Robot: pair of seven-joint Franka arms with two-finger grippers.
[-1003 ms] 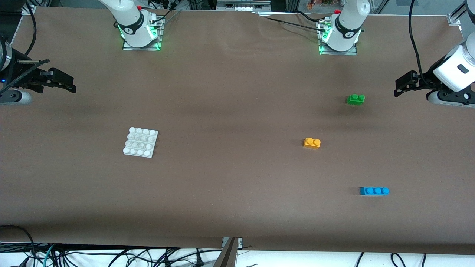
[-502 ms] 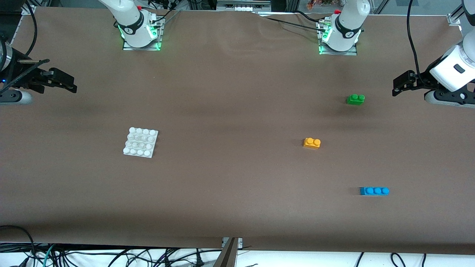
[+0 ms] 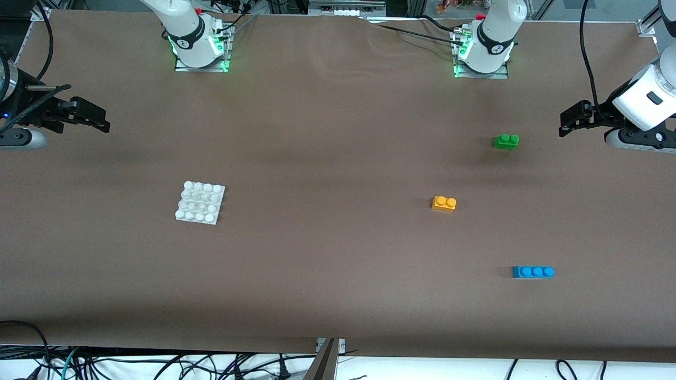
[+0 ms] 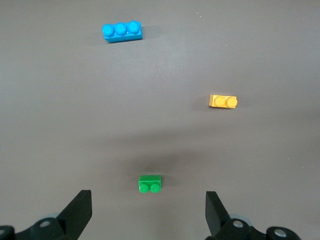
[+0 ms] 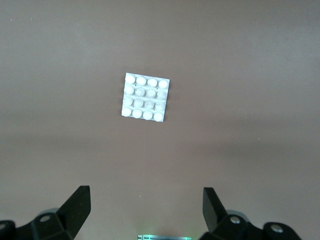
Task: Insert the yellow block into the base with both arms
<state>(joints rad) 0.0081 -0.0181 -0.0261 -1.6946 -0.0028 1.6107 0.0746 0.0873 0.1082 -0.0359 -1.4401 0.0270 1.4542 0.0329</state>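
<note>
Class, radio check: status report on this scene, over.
Left gripper and right gripper open, up at the table ends. Yellow block untouched, apart from base. Nothing between them.

The left gripper point(image 3: 567, 122) has stayed at its end of the table.

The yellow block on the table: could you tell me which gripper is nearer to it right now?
Left. The left gripper hangs open at its own end of the table, past the green brick from the yellow block. The right gripper, also open, is at the other end, past the base.
</note>
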